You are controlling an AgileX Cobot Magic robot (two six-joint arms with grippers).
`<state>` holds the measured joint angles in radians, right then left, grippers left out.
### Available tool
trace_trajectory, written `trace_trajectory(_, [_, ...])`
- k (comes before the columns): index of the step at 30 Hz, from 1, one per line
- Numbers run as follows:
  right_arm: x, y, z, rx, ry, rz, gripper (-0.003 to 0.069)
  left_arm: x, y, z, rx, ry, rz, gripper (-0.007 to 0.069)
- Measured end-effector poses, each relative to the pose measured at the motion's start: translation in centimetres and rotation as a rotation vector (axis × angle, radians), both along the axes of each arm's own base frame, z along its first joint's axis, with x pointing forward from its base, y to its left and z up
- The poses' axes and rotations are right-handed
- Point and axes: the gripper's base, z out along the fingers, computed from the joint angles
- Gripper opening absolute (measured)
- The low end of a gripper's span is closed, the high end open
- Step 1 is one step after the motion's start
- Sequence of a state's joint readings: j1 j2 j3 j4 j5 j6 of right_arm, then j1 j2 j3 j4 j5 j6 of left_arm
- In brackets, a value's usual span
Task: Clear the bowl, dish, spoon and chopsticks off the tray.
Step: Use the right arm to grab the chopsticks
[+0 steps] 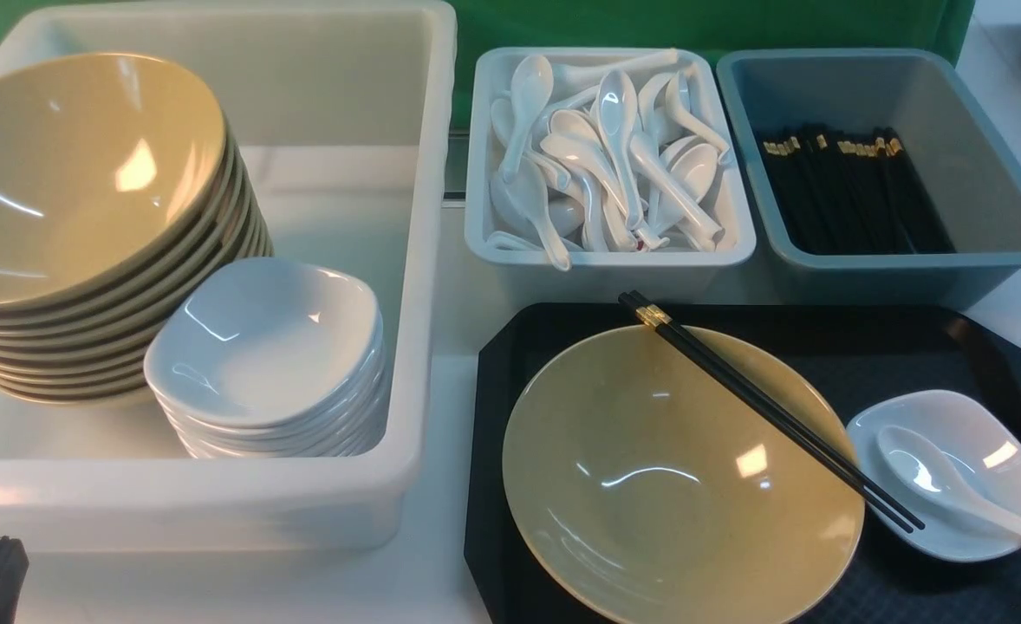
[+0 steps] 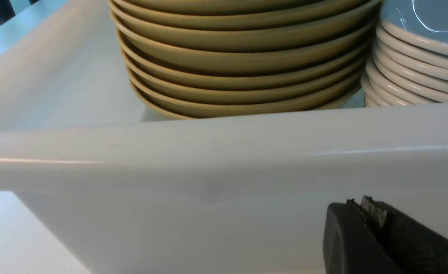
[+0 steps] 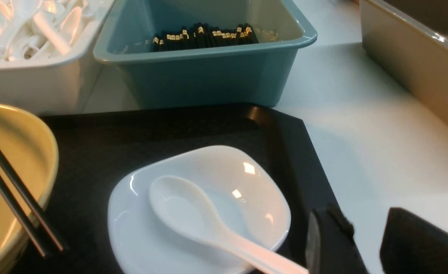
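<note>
Nothing had been cleared yet. The bowl [image 1: 675, 485] filled the left half of the tray [image 1: 822, 329], and the chopsticks [image 1: 770, 412] lay loose across its rim. The dish [image 1: 996, 459] sat by the right edge with the spoon [image 1: 935, 477] in it.

The chief risk looked to be lifting a carrier before its load: tilt the bowl and the chopsticks would likely roll off; raise the dish and the glossy spoon could slide out. A nudge on the overhanging handle might also lever the scoop up or skid the dish toward the rim.

The chopsticks ran diagonally, gold-banded thick ends toward the far edge, tips toward the near right corner, ending close to the dish. The spoon followed much the same line, scoop upward in the dish, handle reaching past its rim toward the near right corner.

The right gripper [image 3: 364, 224] hovered just beside that handle, fingers spread and empty. The left gripper [image 2: 364, 209], pressed together, held nothing
</note>
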<state>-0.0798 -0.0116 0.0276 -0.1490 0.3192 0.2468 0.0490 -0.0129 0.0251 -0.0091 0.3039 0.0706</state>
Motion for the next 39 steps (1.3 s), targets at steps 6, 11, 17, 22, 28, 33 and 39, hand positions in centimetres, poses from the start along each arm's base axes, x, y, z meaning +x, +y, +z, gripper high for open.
trace_trajectory(6, [0.0, 0.0, 0.0, 0.0, 0.0, 0.0, 0.0239, 0.0, 0.0, 0.0, 0.0, 0.0, 0.0, -0.0011])
trace_trajectory(11, [0.0, 0.0, 0.0, 0.0, 0.0, 0.0, 0.0239, 0.0, 0.0, 0.0, 0.0, 0.0, 0.0, -0.0011])
trace_trajectory(17, [0.0, 0.0, 0.0, 0.0, 0.0, 0.0, 0.0239, 0.0, 0.0, 0.0, 0.0, 0.0, 0.0, -0.0011])
trace_trajectory(22, [0.0, 0.0, 0.0, 0.0, 0.0, 0.0, 0.0239, 0.0, 0.0, 0.0, 0.0, 0.0, 0.0, -0.0011])
trace_trajectory(28, [0.0, 0.0, 0.0, -0.019, 0.002, 0.005, 0.0239, 0.0, 0.0, 0.0, 0.0, 0.0, 0.0, -0.0011])
trace_trajectory(33, [0.0, 0.0, 0.0, -0.022, 0.003, 0.005, 0.0239, 0.0, 0.0, 0.0, 0.0, 0.0, 0.0, -0.0011])
trace_trajectory(39, [0.0, 0.0, 0.0, 0.008, -0.001, -0.002, 0.0239, 0.0, 0.0, 0.0, 0.0, 0.0, 0.0, -0.0011])
